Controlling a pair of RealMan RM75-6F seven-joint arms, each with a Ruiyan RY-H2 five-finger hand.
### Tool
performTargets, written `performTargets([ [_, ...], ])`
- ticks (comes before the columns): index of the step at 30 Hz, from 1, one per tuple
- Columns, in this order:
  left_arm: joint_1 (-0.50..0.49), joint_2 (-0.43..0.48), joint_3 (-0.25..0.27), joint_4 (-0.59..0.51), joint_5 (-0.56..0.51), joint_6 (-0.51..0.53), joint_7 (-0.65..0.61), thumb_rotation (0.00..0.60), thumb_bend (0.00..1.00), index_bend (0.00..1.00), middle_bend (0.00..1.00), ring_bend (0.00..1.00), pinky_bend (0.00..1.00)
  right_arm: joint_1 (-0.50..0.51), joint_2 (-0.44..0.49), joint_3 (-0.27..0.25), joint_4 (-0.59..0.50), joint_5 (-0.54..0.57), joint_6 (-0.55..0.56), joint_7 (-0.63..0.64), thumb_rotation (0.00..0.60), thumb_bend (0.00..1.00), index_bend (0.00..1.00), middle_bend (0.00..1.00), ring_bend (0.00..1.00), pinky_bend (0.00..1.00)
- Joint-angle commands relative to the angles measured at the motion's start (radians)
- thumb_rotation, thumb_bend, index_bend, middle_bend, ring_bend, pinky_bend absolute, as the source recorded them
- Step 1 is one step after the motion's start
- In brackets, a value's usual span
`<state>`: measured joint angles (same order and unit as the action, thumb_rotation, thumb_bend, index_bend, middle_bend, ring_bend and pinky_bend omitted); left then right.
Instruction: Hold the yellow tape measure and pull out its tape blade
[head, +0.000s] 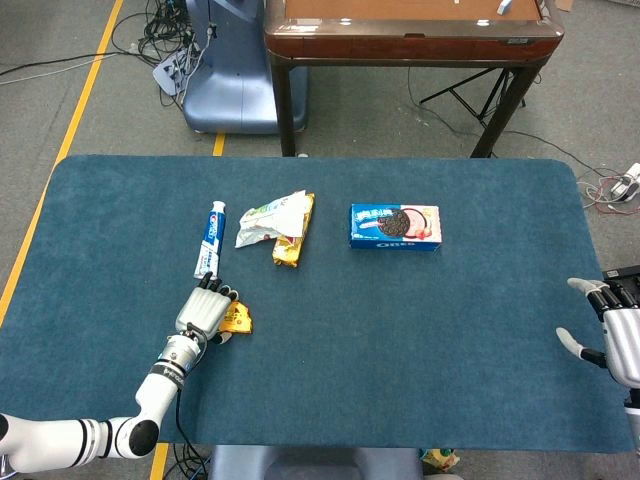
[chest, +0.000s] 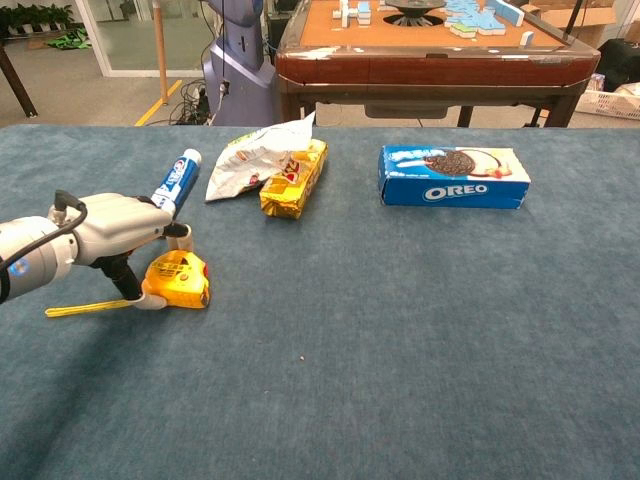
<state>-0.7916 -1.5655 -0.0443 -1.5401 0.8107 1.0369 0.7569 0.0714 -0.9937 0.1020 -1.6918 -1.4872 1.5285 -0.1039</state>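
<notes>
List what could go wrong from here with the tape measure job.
1. The left hand rests over the yellow tape measure without clearly enclosing it; the case may slide on the blue cloth instead of being held.
2. The tape blade lies out under the left arm, while the right hand sits far off at the table's edge, so pulling needs a long reach.
3. The toothpaste tube lies close and could be knocked.
</notes>
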Motion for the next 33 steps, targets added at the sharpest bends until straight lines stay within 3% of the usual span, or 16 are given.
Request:
performTargets([
  [1, 0.008, -0.012, -0.009, 0.018, 0.013, -0.007, -0.041, 0.600, 0.21, 0.34, 0.34, 0.19, 0.00, 0.001, 0.000, 0.000, 0.000, 0.000, -0.001, -0.001, 0.600, 0.27, 0.29, 0.35, 0.28, 0.41],
  [7, 0.030, -0.011, -0.038, 0.050, 0.052, -0.058, -0.191, 0.600, 0.22, 0.45, 0.46, 0.29, 0.00, 0.006, 0.002, 0.000, -0.010, -0.008, -0.007, -0.007, 0.600, 0.27, 0.29, 0.35, 0.28, 0.41],
  [15, 0.046, 0.043, -0.070, 0.037, 0.081, -0.108, -0.324, 0.589, 0.25, 0.47, 0.49, 0.30, 0.01, 0.035, 0.013, -0.001, -0.048, -0.044, -0.031, -0.019, 0.600, 0.27, 0.29, 0.35, 0.28, 0.41],
  [25, 0.074, 0.131, -0.167, -0.072, 0.159, -0.121, -0.571, 0.547, 0.27, 0.49, 0.51, 0.33, 0.06, 0.123, -0.002, 0.032, -0.153, -0.105, -0.091, -0.050, 0.600, 0.27, 0.29, 0.34, 0.27, 0.41],
  [33, 0.085, 0.172, -0.221, -0.178, 0.187, -0.098, -0.671, 0.537, 0.27, 0.50, 0.51, 0.33, 0.08, 0.256, -0.095, 0.080, -0.270, -0.057, -0.240, -0.123, 0.600, 0.27, 0.26, 0.25, 0.14, 0.29],
])
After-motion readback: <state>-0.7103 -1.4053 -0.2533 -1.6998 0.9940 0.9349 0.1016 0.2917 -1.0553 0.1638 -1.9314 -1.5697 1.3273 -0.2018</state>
